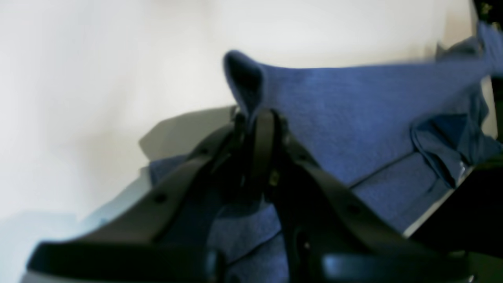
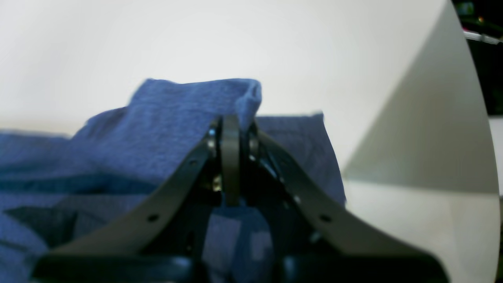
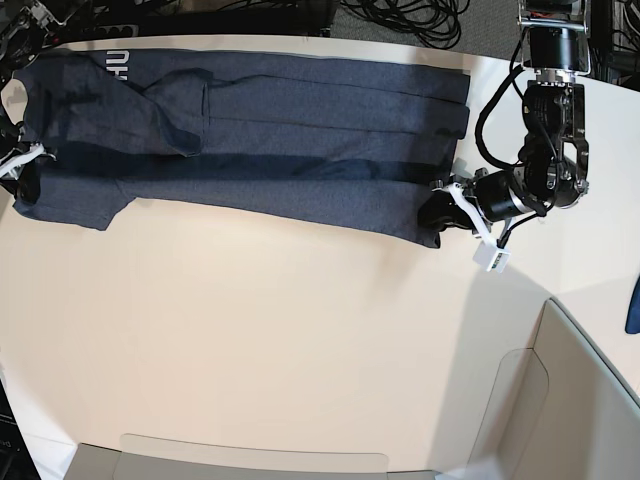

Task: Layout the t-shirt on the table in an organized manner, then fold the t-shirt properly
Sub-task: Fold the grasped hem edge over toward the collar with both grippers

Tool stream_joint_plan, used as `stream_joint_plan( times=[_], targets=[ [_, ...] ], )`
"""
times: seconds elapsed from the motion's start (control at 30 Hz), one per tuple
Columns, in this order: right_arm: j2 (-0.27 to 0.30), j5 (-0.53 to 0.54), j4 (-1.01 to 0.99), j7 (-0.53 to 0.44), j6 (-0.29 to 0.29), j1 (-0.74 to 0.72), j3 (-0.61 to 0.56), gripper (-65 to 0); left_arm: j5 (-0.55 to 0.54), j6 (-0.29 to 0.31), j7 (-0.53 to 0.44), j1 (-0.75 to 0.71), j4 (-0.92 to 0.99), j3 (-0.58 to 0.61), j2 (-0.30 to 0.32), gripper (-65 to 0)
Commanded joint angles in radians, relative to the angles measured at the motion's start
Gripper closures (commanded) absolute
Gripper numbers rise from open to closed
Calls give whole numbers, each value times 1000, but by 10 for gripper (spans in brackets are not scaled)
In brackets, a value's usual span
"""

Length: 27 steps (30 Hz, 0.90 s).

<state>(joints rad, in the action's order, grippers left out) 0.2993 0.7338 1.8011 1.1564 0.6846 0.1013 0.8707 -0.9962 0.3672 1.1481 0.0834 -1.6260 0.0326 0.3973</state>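
Note:
The dark navy t-shirt (image 3: pixel 300 130) lies stretched sideways across the far part of the off-white table (image 3: pixel 250 330), partly folded lengthwise, with pale lettering at its far left. My left gripper (image 3: pixel 438 212) is at the shirt's near right corner. In the left wrist view it (image 1: pixel 255 118) is shut on a raised fold of the cloth (image 1: pixel 353 110). My right gripper (image 3: pixel 22 170) is at the shirt's left end, half out of view. In the right wrist view it (image 2: pixel 232 122) is shut on a lifted edge of the shirt (image 2: pixel 165 125).
Grey-beige box walls (image 3: pixel 560 400) stand at the near right and along the near edge. A small blue cloth scrap (image 3: pixel 634 305) shows at the right edge. Black cables (image 3: pixel 400 15) lie behind the table. The table's curved edge (image 2: pixel 477 98) runs close to the right gripper.

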Motion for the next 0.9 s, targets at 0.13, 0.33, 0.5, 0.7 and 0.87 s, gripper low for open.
stream_joint_plan(
  times=[0.13,0.33,0.5,0.7,0.87],
  targets=[
    [27,92,22,-25,14,73,54,0,-13,5,-15,-33,-67,-35,15,0],
    [45,186,32,23,14,116,95,0,-11,3,50,-43,-86,-36,35,0],
    [41,254,107,113,14,116,157,0,-11,3,54,-43,-86,-36,36,0],
    [39,267,167,116,14,150,170,0,-11,3,57,-44,-81,-35,36,0],
    [10,309,167,116,14,189,170,0,-10,2,59,-64,-79,-33,36,0]
  ],
)
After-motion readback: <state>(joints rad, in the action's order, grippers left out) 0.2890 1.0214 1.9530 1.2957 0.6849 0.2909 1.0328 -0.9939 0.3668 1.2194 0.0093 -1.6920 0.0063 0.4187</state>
